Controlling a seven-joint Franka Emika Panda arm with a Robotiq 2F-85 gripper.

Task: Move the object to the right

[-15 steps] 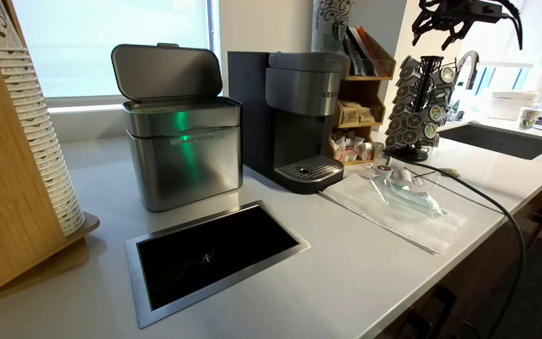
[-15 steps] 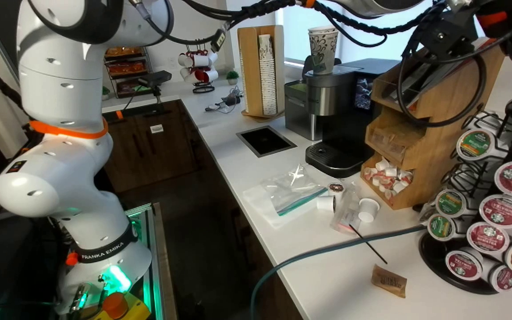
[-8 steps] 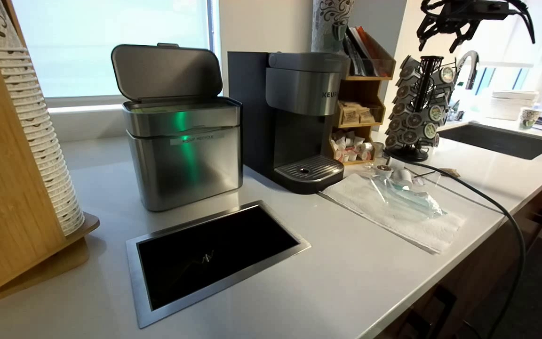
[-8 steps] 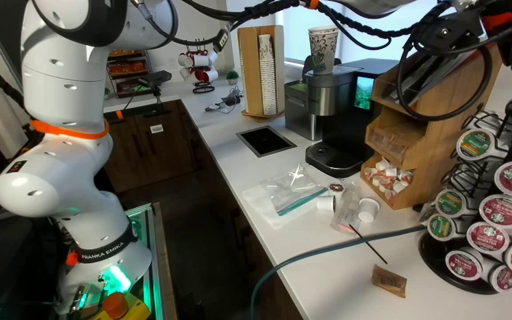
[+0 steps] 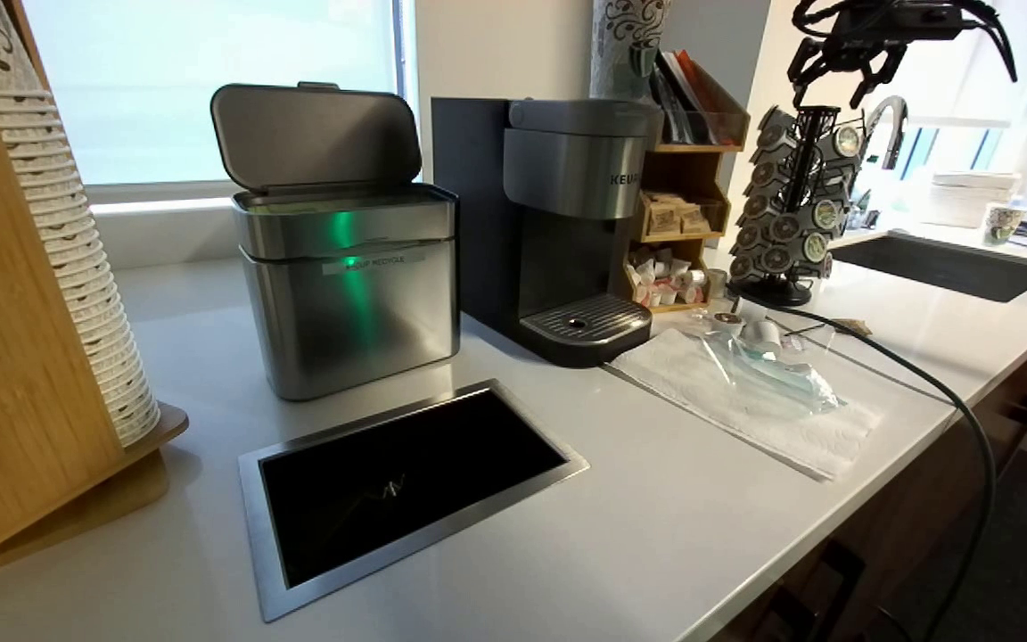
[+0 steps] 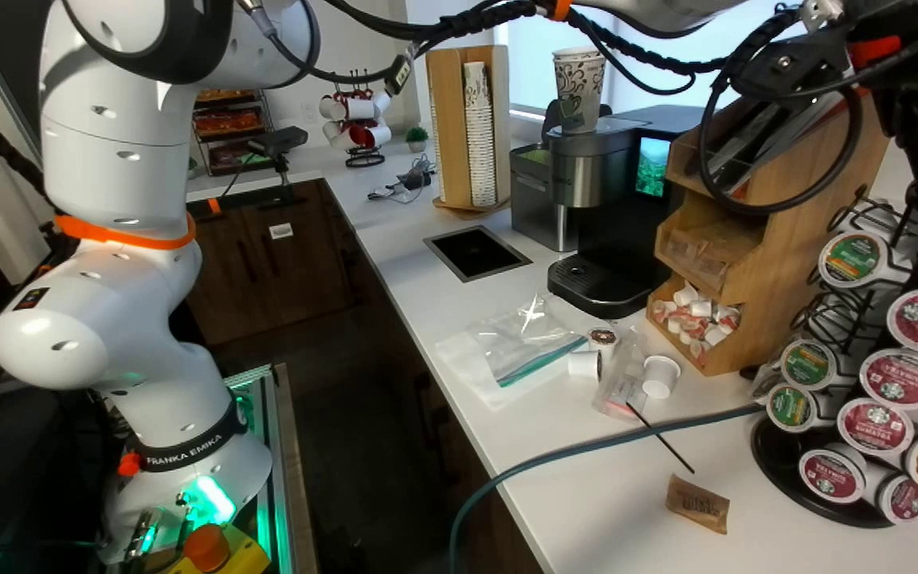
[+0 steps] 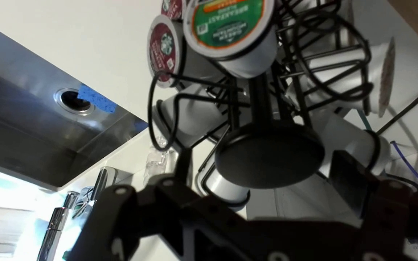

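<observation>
black rack [image 7: 260, 101] (maroon, green pod lids [image 7: 227, 22])

Arm [image 6: 112, 171]: white; in an exterior view it stands tall, bends at the top and reaches across toward the jaws
Base [image 6: 164, 482]: well apart from the jaws, and lower
Wrist [image 5: 897, 20]: dark, just above the jaws, partly out of view
Gripper [image 5: 827, 99]: black, pointing down, jaws spread
Fingers [image 7: 350, 181]: parted, with a wide gap between the tips

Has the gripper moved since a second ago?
Yes: in an exterior view, the gripper has come down toward the top of the pod rack.
</observation>
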